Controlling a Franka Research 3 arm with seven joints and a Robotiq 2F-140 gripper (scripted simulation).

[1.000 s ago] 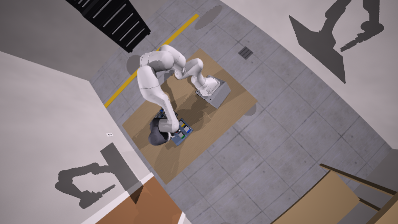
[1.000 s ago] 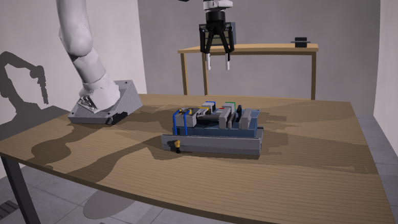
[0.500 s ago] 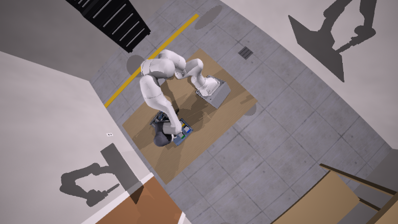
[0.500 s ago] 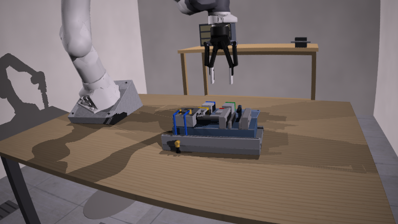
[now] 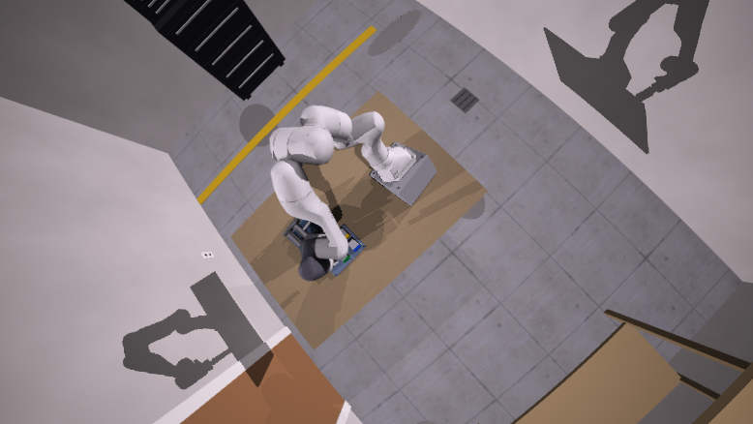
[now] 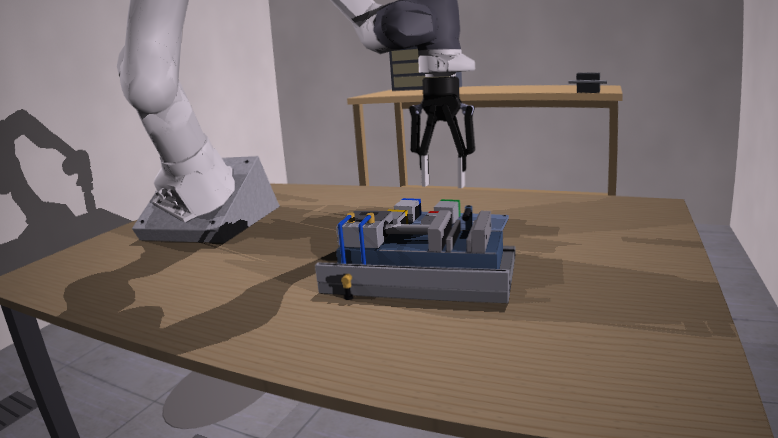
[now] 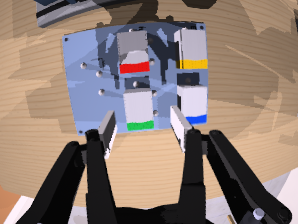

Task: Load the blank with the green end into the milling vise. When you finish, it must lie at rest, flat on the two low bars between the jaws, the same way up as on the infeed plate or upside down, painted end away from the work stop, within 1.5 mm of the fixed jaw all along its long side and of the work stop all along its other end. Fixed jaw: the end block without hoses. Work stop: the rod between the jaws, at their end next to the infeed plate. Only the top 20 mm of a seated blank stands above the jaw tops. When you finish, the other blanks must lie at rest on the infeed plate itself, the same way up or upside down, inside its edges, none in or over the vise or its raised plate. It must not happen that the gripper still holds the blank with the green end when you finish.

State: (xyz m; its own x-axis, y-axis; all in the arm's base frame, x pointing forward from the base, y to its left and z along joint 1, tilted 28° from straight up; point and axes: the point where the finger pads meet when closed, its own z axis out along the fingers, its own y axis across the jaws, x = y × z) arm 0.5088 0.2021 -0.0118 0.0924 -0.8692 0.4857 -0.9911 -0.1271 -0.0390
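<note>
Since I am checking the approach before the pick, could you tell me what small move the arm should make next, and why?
Probably a straight descent. The gripper hangs partly open and holds nothing, well above the infeed plate in the exterior view. In the wrist view its jaws already bracket the green-ended blank, which lies flat on the plate beside the blue-ended blank. Lowering should bring the jaws down on either side of it.
</note>
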